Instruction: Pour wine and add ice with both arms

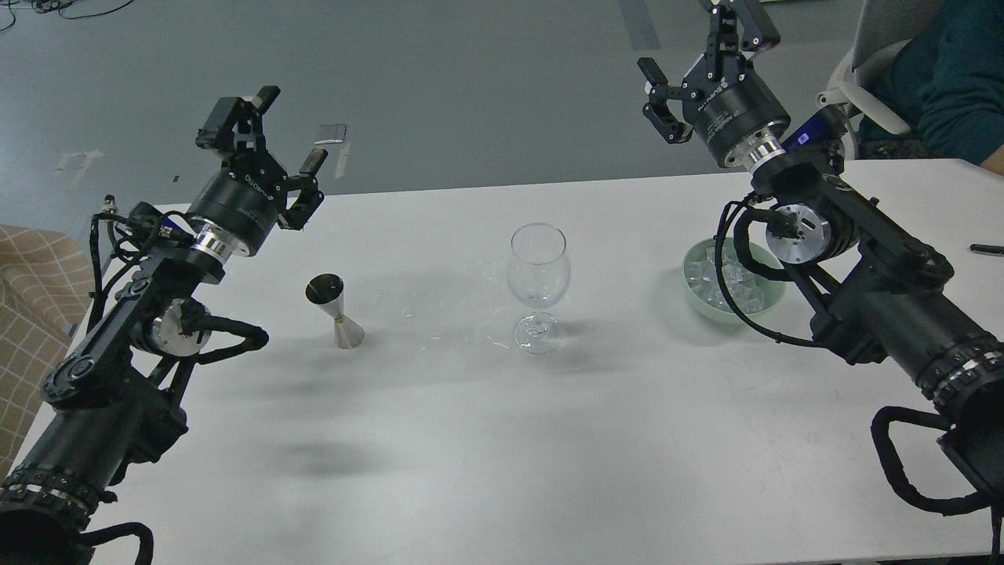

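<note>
A clear stemmed wine glass point(537, 271) stands upright at the table's middle. It holds no wine. A small steel jigger point(335, 311) stands to its left; its contents do not show. A pale green bowl point(698, 302) of clear ice cubes point(718, 278) sits to the right, partly hidden behind my right arm. My left gripper point(289, 129) is open and empty, raised above the table's far left edge, behind the jigger. My right gripper point(706, 51) is open and empty, held high beyond the far edge, behind the bowl.
Small wet marks point(486, 339) lie on the white table point(502, 455) left of the glass foot. A black pen point(986, 249) lies at the right edge. A person in teal point(953, 78) sits at the far right. Checked fabric point(31, 275) is at the left.
</note>
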